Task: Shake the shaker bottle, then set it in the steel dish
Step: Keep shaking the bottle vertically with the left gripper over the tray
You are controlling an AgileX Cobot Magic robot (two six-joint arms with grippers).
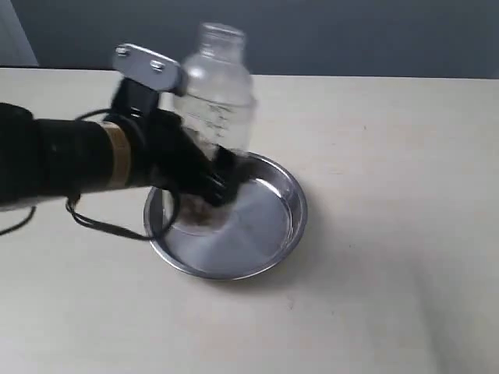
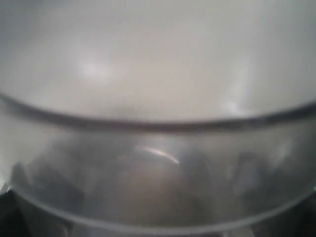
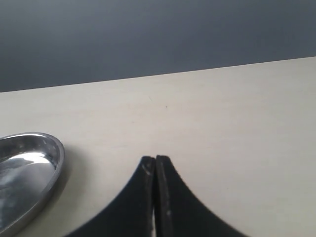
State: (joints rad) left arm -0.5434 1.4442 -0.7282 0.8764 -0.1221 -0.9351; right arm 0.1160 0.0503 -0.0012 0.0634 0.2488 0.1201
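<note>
The clear frosted shaker bottle stands upright, its base with brownish grains over the steel dish; I cannot tell whether it touches the dish floor. My left gripper is shut on the bottle's lower body, reaching in from the left. The left wrist view is filled by the blurred bottle wall, and its fingers are hidden there. My right gripper is shut on nothing over bare table, with the steel dish rim off to one side. It does not show in the exterior view.
A pale wooden tabletop stretches around the dish. A dark grey wall runs behind its far edge. Black cables loop along the left arm in the air, one passing in front of the dish.
</note>
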